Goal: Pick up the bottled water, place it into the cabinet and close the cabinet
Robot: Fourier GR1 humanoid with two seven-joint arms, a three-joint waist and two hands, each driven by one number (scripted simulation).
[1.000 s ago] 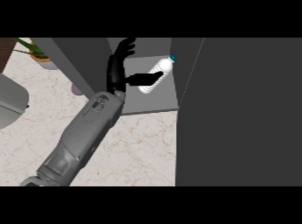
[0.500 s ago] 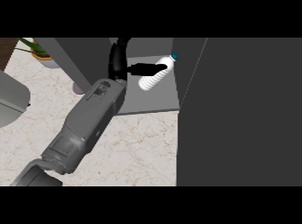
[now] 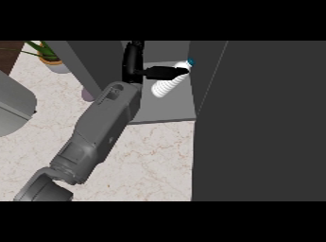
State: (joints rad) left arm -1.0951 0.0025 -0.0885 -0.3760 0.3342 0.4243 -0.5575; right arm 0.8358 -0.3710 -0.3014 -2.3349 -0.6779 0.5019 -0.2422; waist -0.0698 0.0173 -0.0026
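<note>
The bottled water [image 3: 167,86] is white and ribbed with a blue cap [image 3: 190,62]. It leans tilted inside the open cabinet [image 3: 171,109], cap toward the upper right. My left hand [image 3: 133,59] reaches into the cabinet from the lower left. Its thumb [image 3: 164,72] lies across the bottle's upper part and the other fingers point forward, left of it and clear of it. The bottle's base is close to the cabinet's grey floor; whether it touches I cannot tell. My right hand is not visible.
The cabinet's dark open door [image 3: 277,118] fills the right side. A potted plant [image 3: 48,57] stands at the back left and a large grey rounded object [image 3: 5,106] at the left edge. A small purple thing [image 3: 87,96] peeks from behind my forearm [image 3: 99,132]. Marbled counter [image 3: 151,160] lies below.
My left arm has pushed further forward into the cabinet, while the bottle has stayed in place. The thumb now sits nearer the bottle's cap.
</note>
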